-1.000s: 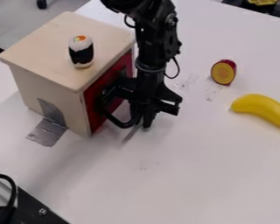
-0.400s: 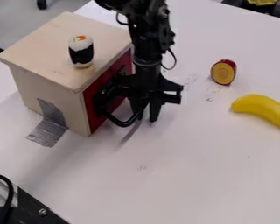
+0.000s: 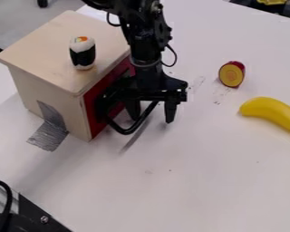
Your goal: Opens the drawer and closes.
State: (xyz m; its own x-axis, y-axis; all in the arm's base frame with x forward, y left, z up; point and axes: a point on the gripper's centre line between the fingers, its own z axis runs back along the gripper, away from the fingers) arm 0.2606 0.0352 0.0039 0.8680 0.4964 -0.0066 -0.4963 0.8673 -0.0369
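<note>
Grey floor [image 3: 20,20] lies past the upper left edge of a pale worktop [image 3: 202,181], whose surface carries a few faint dark scuffs. Wooden box [image 3: 44,43] stands at the left of the worktop, with a strip of silver tape [image 3: 49,136] running from its side down onto the surface. A toy sushi roll [image 3: 83,53] stands upright on top of the box. To the right, well apart from the box: a cut toy fruit [image 3: 231,74] and a yellow banana [image 3: 270,113], near each other.

Task item: red drawer [image 3: 93,123], set in the box's front face. It looks shut, or nearly so. Its black looped handle [image 3: 125,132] juts out over the worktop.

Arm [image 3: 146,36] hangs from the top edge, beside the box. Gripper [image 3: 152,119] is at the handle, fingers spread apart, one seemingly within the loop and one outside it. Nothing is clenched. Contact with the handle: cannot tell.

Step in hand, as judged: lining up to open the drawer. Next move probably calls for hooking or closing on the handle, then a straight pull away from the box. Risks: slipping off the loop, or dragging the box askew. Pushing shut would follow.
</note>
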